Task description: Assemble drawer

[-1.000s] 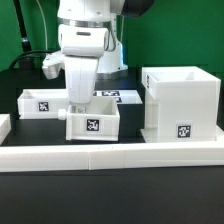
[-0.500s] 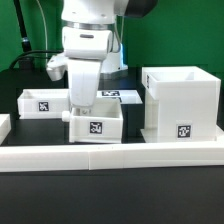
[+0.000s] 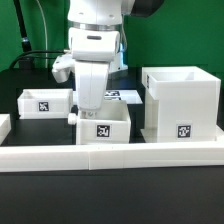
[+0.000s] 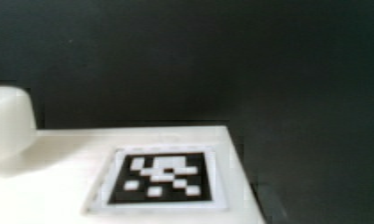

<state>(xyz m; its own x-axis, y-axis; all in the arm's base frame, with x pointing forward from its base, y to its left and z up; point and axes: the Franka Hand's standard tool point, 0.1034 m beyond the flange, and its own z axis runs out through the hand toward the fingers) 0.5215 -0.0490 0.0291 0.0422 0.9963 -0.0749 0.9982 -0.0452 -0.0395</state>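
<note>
**Tool on near tray**

Tool (image 3: pixel 88 107) is clamped narrow on a wall of the near tray (image 3: pixel 103 126). The tray sits on the dark surface (image 3: pixel 60 190), between the second tray (image 3: pixel 45 102) and the housing (image 3: pixel 180 100), just behind the border wall (image 3: pixel 110 152).

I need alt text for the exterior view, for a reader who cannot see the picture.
The gripper of a white robot arm reaches down to the middle tray. A second tray sits at the exterior view's left and the tall housing at its right, all behind a low white wall.
</note>
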